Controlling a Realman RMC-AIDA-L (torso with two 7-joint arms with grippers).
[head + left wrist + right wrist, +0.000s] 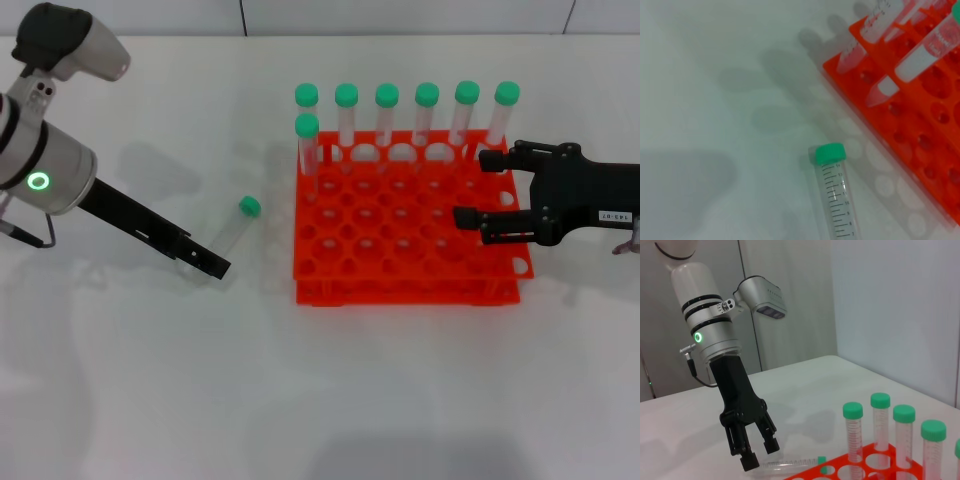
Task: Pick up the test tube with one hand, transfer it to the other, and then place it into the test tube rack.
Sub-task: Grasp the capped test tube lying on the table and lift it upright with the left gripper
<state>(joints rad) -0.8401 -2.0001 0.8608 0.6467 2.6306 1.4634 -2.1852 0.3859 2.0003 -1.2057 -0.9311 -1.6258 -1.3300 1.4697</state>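
1. On the white desk [150, 400], nearest the robot, the left gripper [205, 262] reaches down at a slant from its silver-white wrist, which shows a green ring light. Its tip sits low at the desk, right by the clear lower end of the test tube [236, 225].
2. In the right wrist view the left gripper [757, 452] has its two black fingers spread apart, tips just above the desk, with the test tube [790, 464] lying just beside them; whether a finger touches it I cannot tell.
3. The test tube lies on its side on the desk, green cap pointing away from the robot, between the left gripper and the test tube rack [405, 270]. The left wrist view shows the tube [834, 192] with printed graduation marks, near the rack's orange edge [880, 117] but apart from it.
4. The right gripper [478, 188], black with a small white label, hovers over the rack's right side, fingers spread wide and holding nothing.
5. At the rack's far side, six green-capped tubes [426, 115] stand upright in the back row, and a seventh tube [307, 145] stands just in front of the leftmost one.
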